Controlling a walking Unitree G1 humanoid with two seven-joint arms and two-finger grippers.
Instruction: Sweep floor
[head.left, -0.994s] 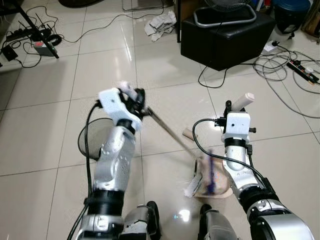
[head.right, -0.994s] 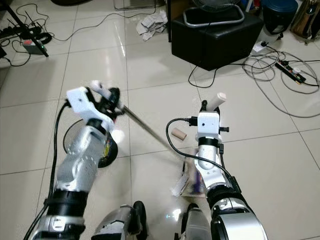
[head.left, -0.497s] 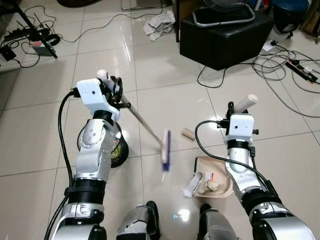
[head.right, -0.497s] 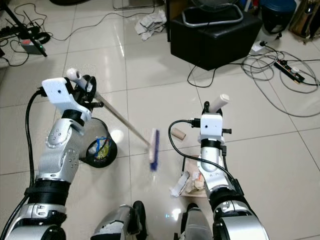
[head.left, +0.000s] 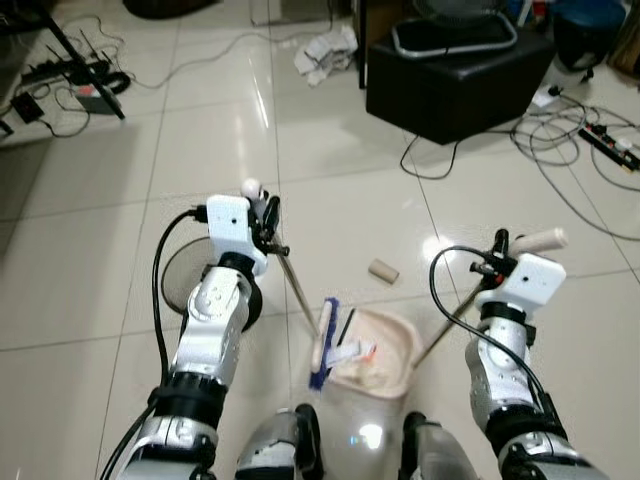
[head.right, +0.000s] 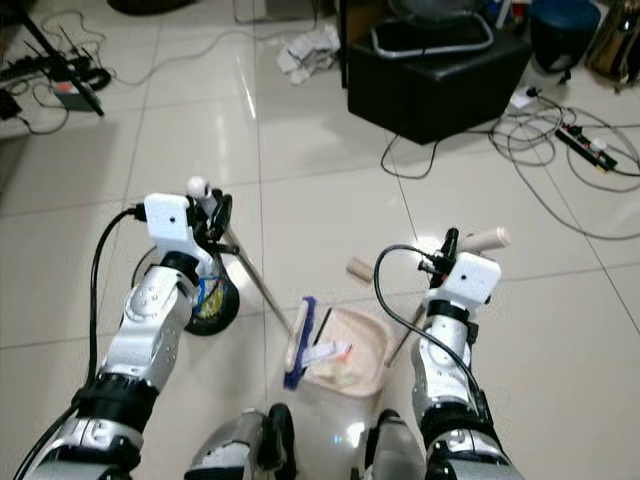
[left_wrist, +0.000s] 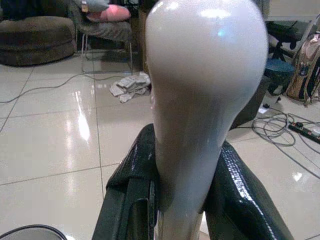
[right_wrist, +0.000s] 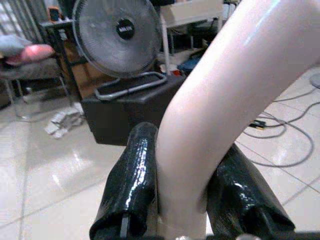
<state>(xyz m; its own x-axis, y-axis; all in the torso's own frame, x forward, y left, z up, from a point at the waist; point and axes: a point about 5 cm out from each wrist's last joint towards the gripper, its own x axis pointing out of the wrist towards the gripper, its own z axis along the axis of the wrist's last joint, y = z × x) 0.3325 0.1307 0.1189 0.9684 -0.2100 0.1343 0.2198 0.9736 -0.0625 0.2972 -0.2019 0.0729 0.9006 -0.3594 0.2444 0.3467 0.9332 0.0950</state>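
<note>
Nearest the robot's feet, the dustpan (head.left: 375, 350) lies on the tile floor (head.left: 120, 180) with scraps of litter (head.left: 350, 352) in it. The broom (head.left: 322, 342) has its blue head touching the dustpan's left rim, and its thin shaft slants up and left from there. The left gripper (head.left: 262, 215), left of and beyond the dustpan, is clamped on the broom's white knob. The right gripper (head.left: 510, 247), right of the dustpan, is closed around the dustpan's pale handle, whose rod runs down to the pan.

A black bin (head.right: 210, 300) stands left of the dustpan behind the left arm. A cardboard tube (head.left: 383, 270) lies just beyond the dustpan. Well beyond it sit a black box (head.left: 450, 85), crumpled paper (head.left: 325, 50) and cables (head.left: 570, 140).
</note>
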